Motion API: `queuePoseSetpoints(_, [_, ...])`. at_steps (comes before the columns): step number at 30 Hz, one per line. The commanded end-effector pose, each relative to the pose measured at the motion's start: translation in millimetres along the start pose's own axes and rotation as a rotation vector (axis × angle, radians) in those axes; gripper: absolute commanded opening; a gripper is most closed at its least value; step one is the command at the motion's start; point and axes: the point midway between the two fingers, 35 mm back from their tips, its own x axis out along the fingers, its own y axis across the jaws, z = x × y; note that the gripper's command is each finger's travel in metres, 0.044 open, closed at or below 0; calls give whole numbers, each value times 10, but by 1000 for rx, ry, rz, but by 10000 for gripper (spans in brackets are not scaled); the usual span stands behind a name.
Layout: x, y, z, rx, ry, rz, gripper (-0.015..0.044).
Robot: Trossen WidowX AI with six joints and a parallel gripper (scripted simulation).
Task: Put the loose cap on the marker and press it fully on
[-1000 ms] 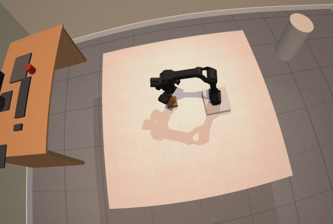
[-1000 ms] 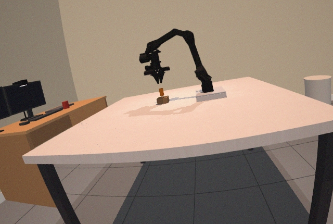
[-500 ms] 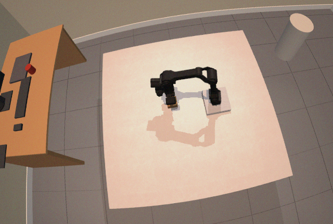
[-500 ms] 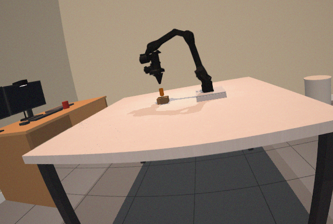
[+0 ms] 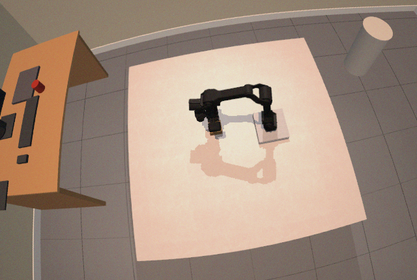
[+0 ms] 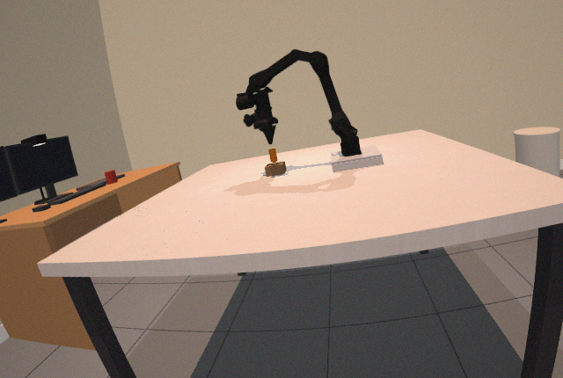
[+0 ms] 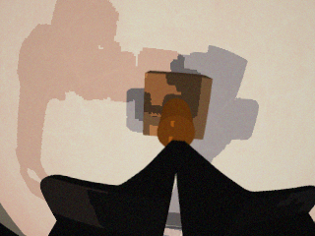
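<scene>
The cap (image 6: 272,154) appears to sit on the marker already: in the exterior view a single orange cylinder stands up out of the brown holder block (image 6: 274,168), left of centre on the pale table (image 6: 409,210), and no separate cap shows on the table in any view. Whether it is clicked fully down cannot be told from these pictures; the marker's own body below the cap is too small to make out.

The gripper (image 6: 270,139) hangs above the cap with a clear gap between its tip and the cap's top, so it touches nothing. Its fingers are closed together to a point and hold nothing; in the wrist view the two dark fingers meet along a thin seam at the lower middle of the frame, with the orange cap top (image 7: 175,125) just above their tip and the holder block (image 7: 177,101) behind it.

As a judgement, two readings fit: the closed fingers could serve as a pusher for a final press downward, or the pressing is over and only the retreat is left. Either way the arm is not yet away from the marker, so that last step remains.

The cap's long axis runs vertically, closed end up, open end down toward the block. It looks upright, with no lean visible in the exterior view.
</scene>
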Motion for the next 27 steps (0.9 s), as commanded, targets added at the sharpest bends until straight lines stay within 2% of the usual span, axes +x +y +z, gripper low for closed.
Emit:
queuePoseSetpoints(1, [72,0,-10,-5,5,-2,0])
queuePoseSetpoints(18, [307,2,-14,-5,5,-2,0])
queuePoseSetpoints(27, [265,-11,14,-4,-8,-8,0])
